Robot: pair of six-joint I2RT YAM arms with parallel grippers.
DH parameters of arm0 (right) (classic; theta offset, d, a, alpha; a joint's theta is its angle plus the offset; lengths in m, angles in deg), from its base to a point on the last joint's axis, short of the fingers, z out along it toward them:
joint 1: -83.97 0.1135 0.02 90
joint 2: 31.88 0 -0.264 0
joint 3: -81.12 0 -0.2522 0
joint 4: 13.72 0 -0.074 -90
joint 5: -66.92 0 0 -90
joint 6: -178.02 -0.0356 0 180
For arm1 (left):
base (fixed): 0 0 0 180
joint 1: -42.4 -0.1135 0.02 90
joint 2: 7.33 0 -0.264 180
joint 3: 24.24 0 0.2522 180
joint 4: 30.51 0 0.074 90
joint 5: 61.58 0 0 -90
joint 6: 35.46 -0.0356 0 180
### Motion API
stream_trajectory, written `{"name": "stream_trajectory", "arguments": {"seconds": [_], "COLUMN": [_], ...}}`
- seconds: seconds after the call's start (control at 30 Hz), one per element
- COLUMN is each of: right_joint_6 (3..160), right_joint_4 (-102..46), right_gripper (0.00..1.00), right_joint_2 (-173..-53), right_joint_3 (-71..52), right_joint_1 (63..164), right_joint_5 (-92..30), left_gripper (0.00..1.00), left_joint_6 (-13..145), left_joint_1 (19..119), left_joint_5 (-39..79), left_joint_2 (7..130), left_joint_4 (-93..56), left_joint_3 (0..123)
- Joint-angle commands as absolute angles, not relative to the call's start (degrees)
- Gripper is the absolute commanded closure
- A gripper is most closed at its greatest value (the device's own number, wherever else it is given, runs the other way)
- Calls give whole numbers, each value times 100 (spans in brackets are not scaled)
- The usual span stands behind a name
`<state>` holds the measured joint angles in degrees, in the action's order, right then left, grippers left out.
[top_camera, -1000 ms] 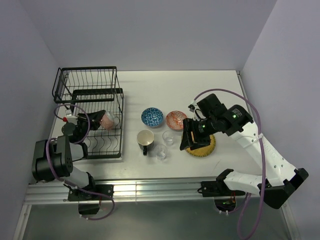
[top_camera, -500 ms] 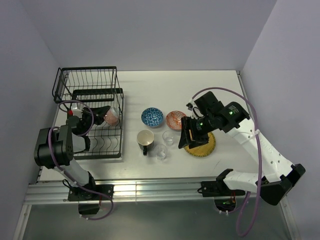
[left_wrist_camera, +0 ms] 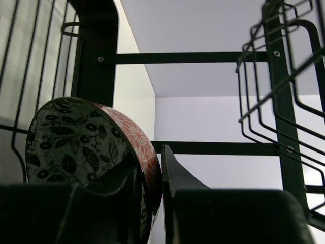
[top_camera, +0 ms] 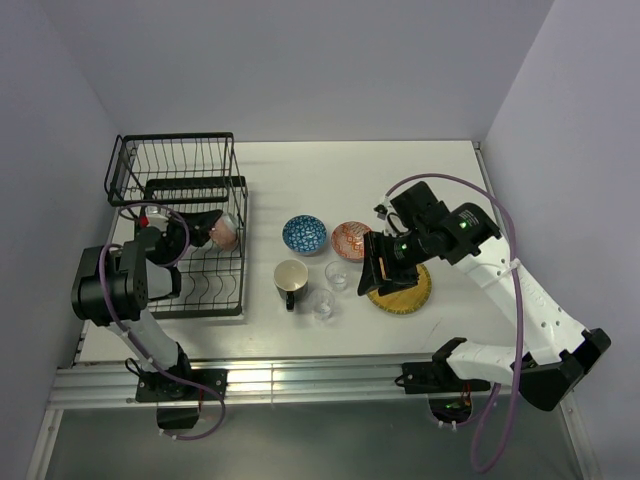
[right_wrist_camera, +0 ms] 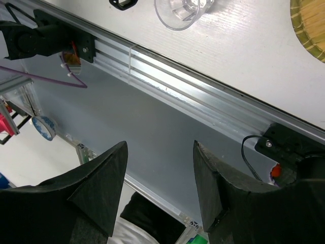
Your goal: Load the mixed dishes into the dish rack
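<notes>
One bowl in hand: grips pink-red bowl (left_wrist_camera: 71, 137) by rim with left gripper (left_wrist_camera: 154, 178), inside dish rack (top_camera: 176, 160). Holds right gripper (top_camera: 383, 276) spread apart over yellow plate (top_camera: 413, 293), right of dish rack.

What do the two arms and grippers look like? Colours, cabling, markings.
The left arm is mostly black and dark grey. The right arm has white links, black joints and green indicator lights. Both carry looping purple cables. The left gripper and right gripper are black with broad wedge-shaped fingers.
</notes>
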<state>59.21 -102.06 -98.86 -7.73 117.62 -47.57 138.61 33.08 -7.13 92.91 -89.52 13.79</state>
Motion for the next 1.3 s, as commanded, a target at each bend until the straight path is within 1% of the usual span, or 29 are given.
{"name": "stream_trajectory", "arguments": {"seconds": [0.0,0.03,0.1,0.13,0.27,0.4,0.77,0.87,1.03,1.13,1.17,1.2,1.27], "right_joint_6": [6034,6043,6043,6060,6095,6104,6113,6104,6122,6139,6131,6139,6139], "right_joint_4": [-10166,-10157,-10157,-10174,-10183,-10175,-10148,-10148,-10140,-10104,-10087,-10052,-10017], "right_gripper": [38,38,38,38,38,38,38,38,38,38,38,38,38], "right_joint_2": [-9885,-9885,-9885,-9894,-9903,-9868,-9833,-9833,-9841,-9885,-9903,-9929,-10017], "right_joint_3": [-540,-532,-514,-496,-487,-549,-628,-646,-654,-707,-707,-690,-655], "right_joint_1": [11693,11684,11658,11658,11623,11579,11517,11517,11500,11491,11491,11491,11491], "right_joint_5": [-4796,-4813,-4848,-4848,-4866,-4901,-4936,-4954,-4963,-4971,-4971,-4989,-5007], "left_gripper": [94,90,87,86,84,86,86,85,71,55,55,51,46], "left_joint_6": [13391,13295,13005,12917,12609,12731,13240,13329,13163,12908,12846,12706,12591], "left_joint_1": [3361,3370,3378,3378,3396,3405,3466,3475,3466,3475,3475,3475,3475], "left_joint_5": [-973,-990,-1025,-1052,-1096,-1175,-1263,-1289,-1228,-1158,-1140,-1140,-1105], "left_joint_2": [8795,8690,8610,8531,8469,8600,9145,9260,9137,8926,8874,8769,8689], "left_joint_4": [-9720,-9525,-9156,-8719,-8275,-8608,-9706,-9813,-9525,-8998,-8857,-8699,-8329], "left_joint_3": [1685,1720,1808,1835,1844,1660,1369,1343,1299,1308,1316,1334,1352]}}
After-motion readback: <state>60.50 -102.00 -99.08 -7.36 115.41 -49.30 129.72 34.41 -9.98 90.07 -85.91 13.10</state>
